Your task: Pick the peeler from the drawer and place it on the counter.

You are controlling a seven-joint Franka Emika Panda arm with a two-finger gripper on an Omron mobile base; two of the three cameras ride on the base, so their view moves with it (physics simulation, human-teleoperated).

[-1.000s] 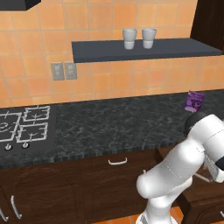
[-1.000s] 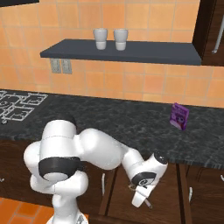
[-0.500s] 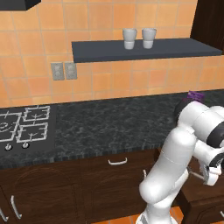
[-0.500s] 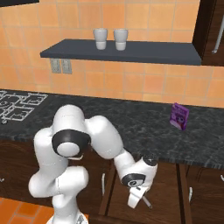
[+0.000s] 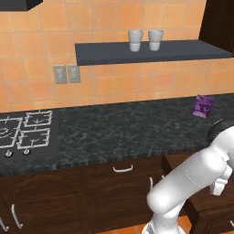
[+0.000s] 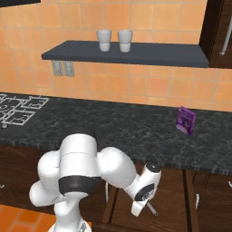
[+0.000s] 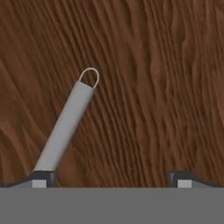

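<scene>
The peeler (image 7: 65, 124) lies on the drawer (image 7: 153, 87) floor, its slim handle running under one of the spread, empty fingers (image 7: 42, 178). Light, stiff and slippery, it seems best pinched mid-handle.

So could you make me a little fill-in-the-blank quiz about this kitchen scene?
1. The two white cups stand on the dark grey wall ____.
2. The purple packet sits on the black ____.
3. In the hand view, the silver peeler lies on the ____ floor of the drawer.
4. The stove burners are at the counter's ____ end in both base views.

Missing words: shelf; counter; wooden; left
</scene>
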